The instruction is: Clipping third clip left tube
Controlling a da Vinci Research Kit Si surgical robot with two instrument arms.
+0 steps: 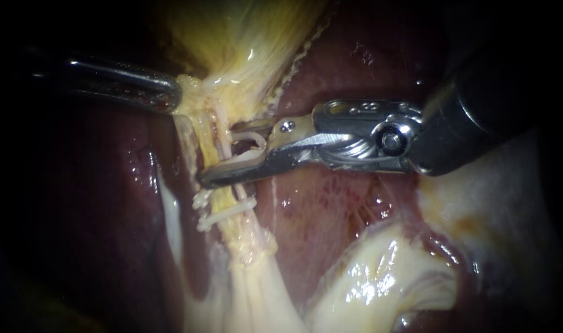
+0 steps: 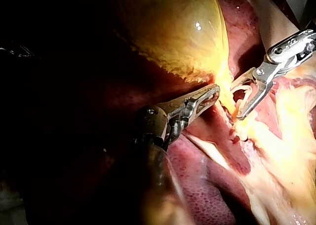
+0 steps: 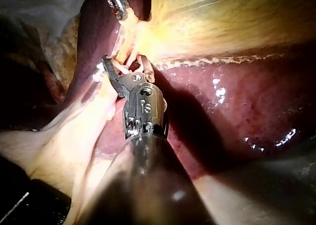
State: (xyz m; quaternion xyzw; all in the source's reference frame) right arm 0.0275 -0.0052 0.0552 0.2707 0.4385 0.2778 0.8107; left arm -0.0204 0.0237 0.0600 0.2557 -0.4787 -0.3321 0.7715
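right instrument (image 1: 218, 154) jaws wide (holding white clip (image 1: 256, 140)) astride left tube (image 1: 221, 142), left instrument (image 1: 175, 95) seemingly gripping gallbladder (image 1: 232, 37)

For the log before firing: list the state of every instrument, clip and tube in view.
left instrument: shut on gallbladder.
right instrument: wide open, holding loaded clip, astride the tube.
loaded clip: open.
lower clip: closed on the tube.
tube: taut, uncut.

L instrument (image 1: 175, 95) jaws' tips in tissue (image 1: 198, 91) (shaft dark)

Yellow gallbladder (image 2: 173, 27) — dark red liver (image 1: 330, 203)
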